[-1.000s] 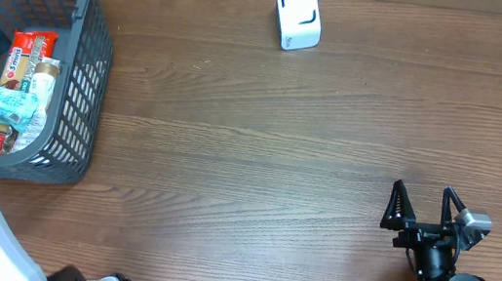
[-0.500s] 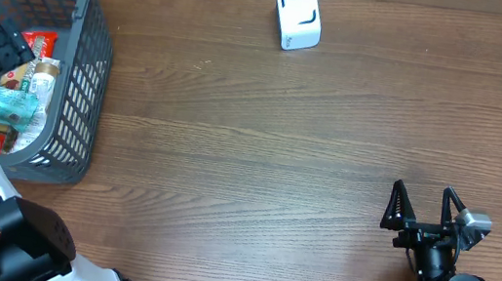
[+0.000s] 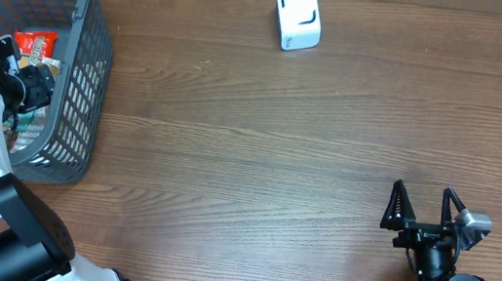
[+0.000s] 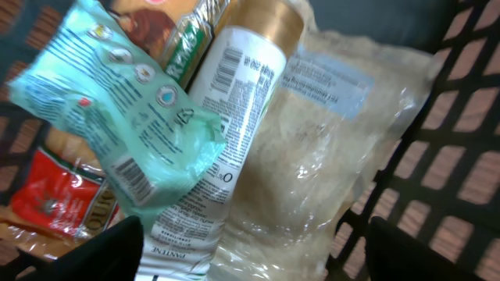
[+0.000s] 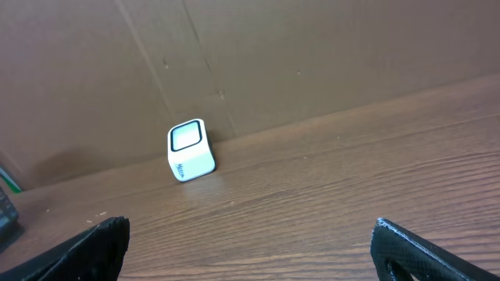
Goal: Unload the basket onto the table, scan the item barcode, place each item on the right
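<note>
The grey mesh basket point(image 3: 85, 58) at the left holds the items. My left gripper point(image 3: 32, 88) hangs inside it, open. In the left wrist view the left gripper point(image 4: 254, 254) straddles the lower end of a white bottle with a gold cap point(image 4: 234, 101) and a clear bag of pale grains point(image 4: 336, 156); the fingertips point(image 4: 109, 250) are not pressing on either. The bottle's barcode faces the camera. A teal packet point(image 4: 125, 117) lies across the bottle. The white scanner point(image 3: 298, 15) stands at the table's far edge. My right gripper point(image 3: 427, 207) rests open and empty at the front right.
A red packet point(image 4: 55, 195) lies low in the basket beside the bottle. The basket's mesh wall point(image 4: 461, 156) stands close on the right of the left gripper. From the right wrist the scanner point(image 5: 190, 150) shows against a brown back wall, with bare wood before it.
My left arm has swung from the basket's left edge to over the items, hiding the teal packet in the overhead view. The right arm has not moved.
</note>
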### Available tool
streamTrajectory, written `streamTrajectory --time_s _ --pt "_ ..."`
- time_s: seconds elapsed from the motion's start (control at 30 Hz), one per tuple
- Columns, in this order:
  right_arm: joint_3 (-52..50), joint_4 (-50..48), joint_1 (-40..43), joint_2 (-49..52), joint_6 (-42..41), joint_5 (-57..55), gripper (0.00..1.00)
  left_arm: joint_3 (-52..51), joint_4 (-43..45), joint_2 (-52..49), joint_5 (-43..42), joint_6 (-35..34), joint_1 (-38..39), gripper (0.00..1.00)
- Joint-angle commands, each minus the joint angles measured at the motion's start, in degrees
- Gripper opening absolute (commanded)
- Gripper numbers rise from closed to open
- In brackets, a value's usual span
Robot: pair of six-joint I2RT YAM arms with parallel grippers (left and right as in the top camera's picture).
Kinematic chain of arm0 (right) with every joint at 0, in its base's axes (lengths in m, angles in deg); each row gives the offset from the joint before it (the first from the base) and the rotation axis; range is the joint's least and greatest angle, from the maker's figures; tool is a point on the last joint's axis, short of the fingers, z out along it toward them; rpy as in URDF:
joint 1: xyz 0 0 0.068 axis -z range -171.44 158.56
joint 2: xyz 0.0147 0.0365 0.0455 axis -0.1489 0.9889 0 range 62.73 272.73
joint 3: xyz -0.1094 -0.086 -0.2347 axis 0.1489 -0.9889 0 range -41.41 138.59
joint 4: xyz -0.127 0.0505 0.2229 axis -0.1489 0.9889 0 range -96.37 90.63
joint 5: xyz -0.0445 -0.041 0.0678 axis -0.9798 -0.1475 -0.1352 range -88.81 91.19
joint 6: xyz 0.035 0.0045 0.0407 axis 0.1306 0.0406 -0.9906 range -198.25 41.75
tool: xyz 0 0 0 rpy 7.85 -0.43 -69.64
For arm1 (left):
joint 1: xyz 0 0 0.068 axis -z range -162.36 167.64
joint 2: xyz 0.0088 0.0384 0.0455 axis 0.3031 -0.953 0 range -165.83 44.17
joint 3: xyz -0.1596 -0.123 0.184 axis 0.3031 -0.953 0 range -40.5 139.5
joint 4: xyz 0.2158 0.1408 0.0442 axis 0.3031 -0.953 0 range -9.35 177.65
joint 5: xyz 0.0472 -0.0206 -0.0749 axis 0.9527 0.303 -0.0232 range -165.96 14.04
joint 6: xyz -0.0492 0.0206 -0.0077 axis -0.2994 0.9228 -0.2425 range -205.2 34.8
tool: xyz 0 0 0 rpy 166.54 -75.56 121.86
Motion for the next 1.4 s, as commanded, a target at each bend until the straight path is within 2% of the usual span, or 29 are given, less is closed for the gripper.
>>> streamTrajectory --time_s 0.0,0.3,0.47,0.67,0.87,0.97,1.1,1.2,1.37 --pt "-0.66 -0.26 -0.42 -0.59 -0.2 -0.17 1.0 -2.27 1.49 0.28 -0.22 2.47 -0.42 0.77" --pt "-0.66 -0.26 -0.42 -0.59 -0.22 -0.15 1.0 -6.45 6.19 0.26 0.0 7.93 -0.42 0.64" --pt "-0.66 -0.26 -0.42 -0.59 -0.2 -0.17 1.0 -8.55 8.96 -0.02 0.22 10.01 -0.42 0.64" --pt "-0.66 -0.26 -0.42 -0.57 -0.2 -0.17 1.0 -10.47 12.52 -0.04 4.74 10.14 -0.42 0.61" --pt "-0.66 -0.26 -0.42 -0.59 -0.22 -0.15 1.0 -12.0 14.82 -1.95 4.17 12.02 -0.39 0.6" --pt "-0.68 -0.26 -0.42 -0.59 -0.22 -0.15 1.0 -12.0 14.82 -3.45 1.62 12.33 -0.2 0.52" --pt "-0.66 -0.26 -0.42 -0.57 -0.22 -0.15 1.0 -12.0 15.17 -3.74 1.7 12.94 -0.2 0.47" --pt "-0.66 -0.26 -0.42 -0.59 -0.22 -0.15 1.0 -12.0 15.89 -3.74 4.48 12.9 -0.44 0.48" --pt "-0.66 -0.26 -0.42 -0.59 -0.22 -0.15 1.0 -12.0 17.51 -3.78 9.31 12.85 -1.03 0.6"
